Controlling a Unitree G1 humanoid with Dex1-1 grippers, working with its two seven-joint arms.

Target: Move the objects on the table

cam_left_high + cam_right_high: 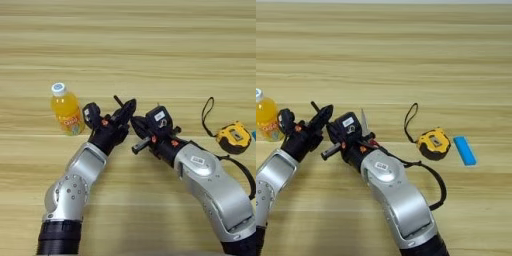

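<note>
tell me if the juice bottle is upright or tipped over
Upright: the orange-juice bottle stands on its base on the table, white cap on top, just left of the left gripper.

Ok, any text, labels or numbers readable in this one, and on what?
No text can be read.
Bottle: label print too blurred.
Right gripper: white sticker, unreadable.
Right forearm: white sticker, unreadable.
Tape measure: nothing legible.
</note>
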